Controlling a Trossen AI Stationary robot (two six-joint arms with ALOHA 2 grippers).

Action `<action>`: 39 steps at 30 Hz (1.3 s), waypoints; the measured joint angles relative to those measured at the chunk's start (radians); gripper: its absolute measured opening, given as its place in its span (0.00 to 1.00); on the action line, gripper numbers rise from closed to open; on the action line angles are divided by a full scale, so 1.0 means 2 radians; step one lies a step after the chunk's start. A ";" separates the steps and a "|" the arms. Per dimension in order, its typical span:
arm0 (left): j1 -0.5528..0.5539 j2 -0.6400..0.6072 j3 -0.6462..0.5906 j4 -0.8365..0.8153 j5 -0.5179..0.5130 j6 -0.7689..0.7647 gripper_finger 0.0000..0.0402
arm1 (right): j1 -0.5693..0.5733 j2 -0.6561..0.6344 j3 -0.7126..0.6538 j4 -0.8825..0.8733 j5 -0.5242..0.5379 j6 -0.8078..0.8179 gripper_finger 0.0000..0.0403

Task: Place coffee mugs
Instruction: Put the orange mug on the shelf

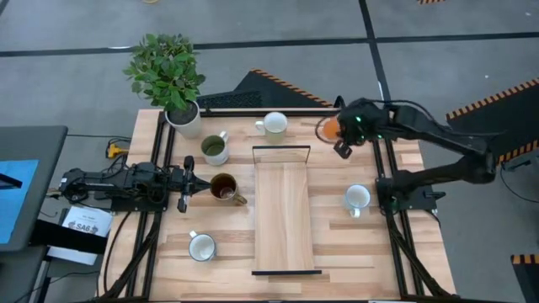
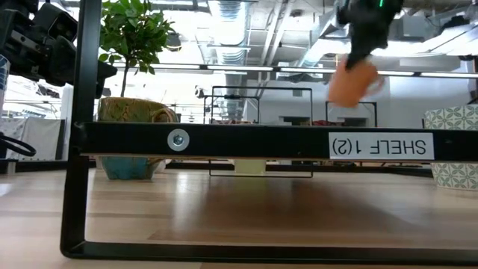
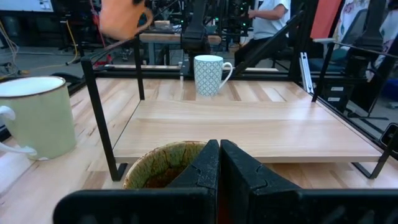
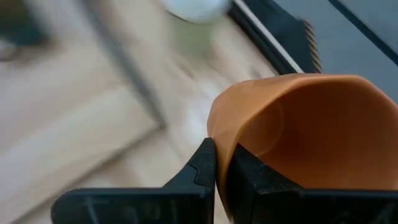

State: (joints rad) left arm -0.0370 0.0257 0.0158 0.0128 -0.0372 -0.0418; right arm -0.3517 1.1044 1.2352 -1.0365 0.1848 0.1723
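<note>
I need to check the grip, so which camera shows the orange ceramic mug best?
The right wrist view: the orange ceramic mug fills it, its rim pinched by the right gripper. The high view shows a partly hidden sliver; the low view and left wrist view show it airborne, blurred.

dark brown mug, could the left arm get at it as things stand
Probably yes. The left hand sits right beside the dark brown mug, fingers shut and pointed at it with nothing between. It would need to open first. The right hand is far off, holding the orange mug.
</note>
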 joint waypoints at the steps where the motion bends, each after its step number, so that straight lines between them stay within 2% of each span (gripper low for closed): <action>1: 0.000 0.000 0.000 0.000 0.000 0.000 0.00 | 0.027 0.000 0.018 -0.009 0.000 0.005 0.10; 5: 0.000 0.000 0.000 0.000 0.000 0.000 0.00 | 0.141 0.014 0.070 -0.034 0.000 0.033 0.10; 8: 0.000 0.000 0.000 0.000 0.000 0.000 0.00 | 0.222 0.043 0.079 -0.011 0.000 0.037 0.10; 11: 0.000 0.000 0.000 0.000 0.000 0.000 0.00 | 0.277 0.085 0.079 0.009 -0.003 0.037 0.10; 14: 0.000 0.000 0.000 0.000 0.000 0.000 0.00 | 0.306 0.131 0.079 0.015 0.006 0.030 0.10; 20: 0.000 0.000 0.000 0.000 0.000 0.000 0.00 | 0.304 0.218 0.079 -0.015 0.056 0.020 0.10; 27: 0.000 0.000 0.000 0.000 0.000 0.000 0.00 | 0.272 0.290 0.078 -0.010 0.069 -0.039 0.10; 31: 0.000 0.000 0.000 0.000 0.000 0.000 0.00 | 0.257 0.309 0.078 -0.005 0.078 -0.066 0.10; 39: 0.000 0.000 0.000 0.000 0.000 0.000 0.00 | 0.232 0.306 0.078 0.029 0.077 -0.103 0.10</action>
State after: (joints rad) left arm -0.0369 0.0258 0.0158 0.0128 -0.0372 -0.0417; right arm 0.1120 1.7167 1.3918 -0.9791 0.3387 -0.0334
